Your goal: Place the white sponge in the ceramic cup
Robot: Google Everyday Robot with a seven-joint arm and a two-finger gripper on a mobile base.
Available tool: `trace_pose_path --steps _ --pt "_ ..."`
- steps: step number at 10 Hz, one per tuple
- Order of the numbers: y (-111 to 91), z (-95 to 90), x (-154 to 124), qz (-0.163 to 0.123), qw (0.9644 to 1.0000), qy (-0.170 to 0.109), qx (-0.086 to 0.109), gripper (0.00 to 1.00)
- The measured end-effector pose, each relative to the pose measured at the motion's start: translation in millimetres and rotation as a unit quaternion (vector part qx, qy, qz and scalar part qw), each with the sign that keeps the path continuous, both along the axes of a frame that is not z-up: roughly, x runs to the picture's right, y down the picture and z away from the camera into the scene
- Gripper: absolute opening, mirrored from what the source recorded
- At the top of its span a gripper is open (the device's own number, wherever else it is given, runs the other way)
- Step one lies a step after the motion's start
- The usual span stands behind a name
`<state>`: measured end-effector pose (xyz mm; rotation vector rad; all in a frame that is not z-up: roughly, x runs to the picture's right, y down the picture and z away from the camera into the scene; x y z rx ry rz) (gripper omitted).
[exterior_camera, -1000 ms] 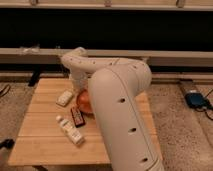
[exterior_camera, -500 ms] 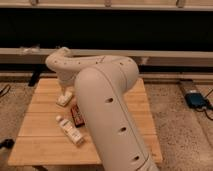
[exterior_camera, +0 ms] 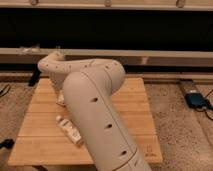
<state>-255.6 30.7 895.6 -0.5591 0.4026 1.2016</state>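
Note:
My white arm (exterior_camera: 95, 105) fills the middle of the camera view, with its elbow (exterior_camera: 52, 65) over the back left of the wooden table (exterior_camera: 142, 115). My gripper is hidden behind the arm, somewhere over the left part of the table. A small edge of the cream-white sponge (exterior_camera: 60, 99) shows just left of the arm, lying on the table. The ceramic cup is hidden or out of view.
A longer white labelled tube (exterior_camera: 70, 131) lies on the table's front left, partly under the arm. A blue object (exterior_camera: 195, 100) with a cable lies on the speckled floor to the right. A dark wall with a pale ledge (exterior_camera: 165, 56) runs behind the table.
The arm has swung left and nearer the camera. It now covers the orange bowl, the dark bar and most of the sponge, which showed before.

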Motion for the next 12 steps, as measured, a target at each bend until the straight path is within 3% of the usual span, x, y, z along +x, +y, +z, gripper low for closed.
trace_pose_path --steps 6,12 --pt "-18.8 36.4 -10.8 0.013 0.9999 0.008 -0.001 0.65" --pt "-6.3 60.7 -12.6 0.025 0.9990 0.025 -0.026 0.65"
